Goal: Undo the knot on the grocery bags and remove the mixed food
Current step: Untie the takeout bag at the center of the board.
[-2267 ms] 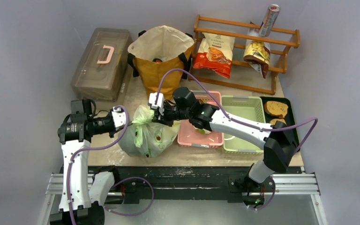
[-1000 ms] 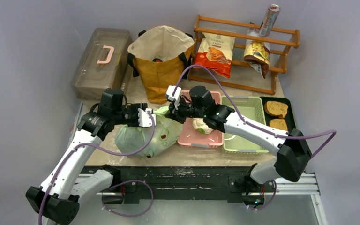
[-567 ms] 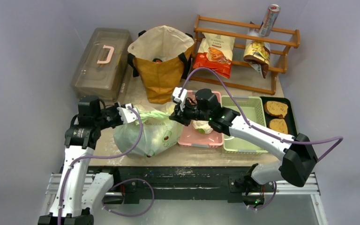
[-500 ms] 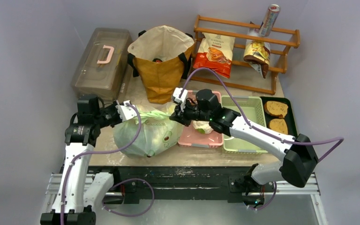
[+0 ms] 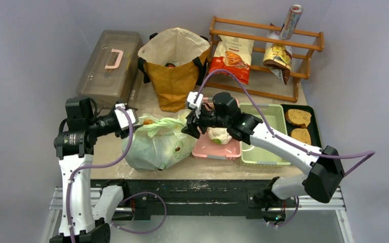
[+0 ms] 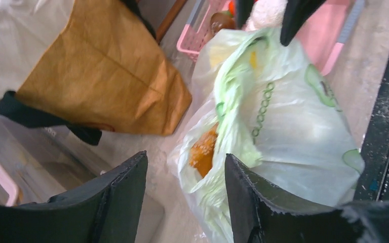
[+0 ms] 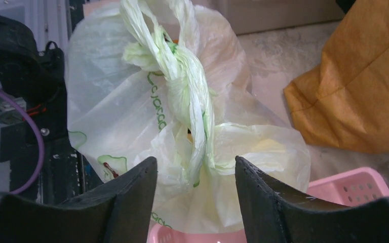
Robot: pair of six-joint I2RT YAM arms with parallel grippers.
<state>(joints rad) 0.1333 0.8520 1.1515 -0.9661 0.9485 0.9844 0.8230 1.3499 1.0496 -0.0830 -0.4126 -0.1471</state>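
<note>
Both grippers are about half open and hold nothing. The right gripper (image 7: 196, 174) has its fingers on either side of the twisted green strand that runs down from the knot (image 7: 180, 68); the strand lies between them but is not pinched. The left gripper (image 6: 185, 197) waits at the opposite end of the green bag (image 5: 157, 147), where some orange food (image 6: 202, 149) shows through the thin film.

The bag lies by the front edge of the table (image 5: 147, 104), left of the middle and just beside the pink basket (image 5: 217, 155). The brown tote (image 5: 174, 76) stands open toward the back edge, well apart from both grippers.

The knot looks tied, so loosening it is the step in hand. To do it well:

- The right gripper would do best to close on the strand close under the knot, not at its loose tip, so the pull works the loop rather than stretching the tail.
- The left gripper should pinch the film just beside the knot to anchor the bag.
- A slow pull along the tabletop is safer, because lifting would likely drag the whole bag.
- A sharp tug could tear the film or cinch the knot tighter.
- The bag sits near the front edge, so the pull should lead away from it.
</note>
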